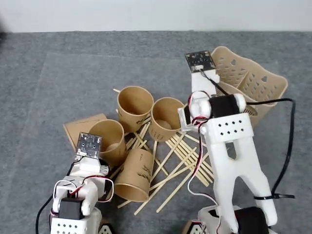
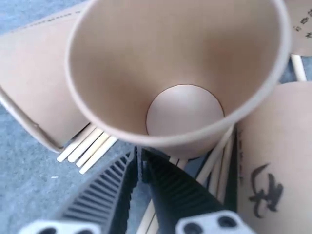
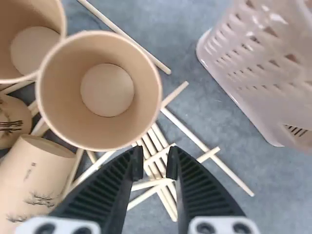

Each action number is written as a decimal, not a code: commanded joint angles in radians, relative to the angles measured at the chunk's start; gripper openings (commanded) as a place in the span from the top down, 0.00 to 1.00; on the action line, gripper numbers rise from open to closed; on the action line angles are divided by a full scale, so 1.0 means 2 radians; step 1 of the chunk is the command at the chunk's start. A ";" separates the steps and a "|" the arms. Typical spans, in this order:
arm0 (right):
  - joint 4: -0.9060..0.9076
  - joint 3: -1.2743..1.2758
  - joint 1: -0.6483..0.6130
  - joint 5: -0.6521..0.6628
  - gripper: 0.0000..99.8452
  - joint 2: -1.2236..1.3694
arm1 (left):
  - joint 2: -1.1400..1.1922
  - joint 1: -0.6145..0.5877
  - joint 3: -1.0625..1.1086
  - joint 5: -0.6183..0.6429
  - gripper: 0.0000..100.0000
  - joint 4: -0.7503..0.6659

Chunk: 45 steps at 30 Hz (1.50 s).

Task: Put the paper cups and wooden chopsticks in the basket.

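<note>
Four tan paper cups are clustered mid-tabletop. A rear cup and a middle cup are stood upright, mouths open. A near cup is set beside a flat brown card, and a printed cup is laid on its side. Pale wooden chopsticks are scattered under and beside the cups, many of them crossed. The pale perforated basket is placed at the right rear, apart from the cups. Open grey mat is left on the left side and behind the cluster. The left tool is held low, just beside the near cup's wall, its fingers drawn together. The right tool is poised over chopsticks between the middle cup and the basket, its fingers narrowly apart with nothing gripped.
</note>
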 commanded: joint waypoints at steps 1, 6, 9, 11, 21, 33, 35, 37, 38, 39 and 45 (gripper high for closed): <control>-0.013 -0.026 -0.010 -0.031 0.84 -0.002 | -0.008 0.000 -0.010 -0.005 0.98 0.002; -0.014 -0.025 -0.010 -0.064 0.71 0.010 | -0.008 0.000 -0.010 -0.005 0.98 0.002; -0.015 -0.028 -0.010 -0.064 0.74 0.041 | -0.008 0.000 -0.010 -0.005 0.98 0.002; -0.020 -0.029 -0.010 -0.064 0.77 0.066 | -0.008 0.000 -0.010 -0.005 0.98 0.002; -0.073 -0.028 -0.022 -0.066 0.89 0.148 | -0.008 0.000 -0.010 -0.005 0.98 0.002; -0.032 -0.084 -0.035 -0.066 0.90 0.148 | -0.008 0.000 -0.010 -0.005 0.98 0.002; -0.020 -0.098 -0.044 -0.066 0.86 0.148 | -0.008 0.000 -0.010 -0.005 0.98 0.002; -0.003 -0.113 -0.059 -0.066 0.84 0.148 | -0.008 0.000 -0.010 -0.005 0.98 0.002; 0.007 -0.121 -0.066 -0.066 0.83 0.148 | -0.008 0.000 -0.010 -0.005 0.98 0.002; 0.016 -0.131 -0.072 -0.064 0.83 0.148 | -0.008 0.000 -0.010 -0.005 0.98 0.002; 0.053 -0.163 -0.080 0.021 0.83 0.148 | -0.008 0.000 -0.010 -0.005 0.98 0.002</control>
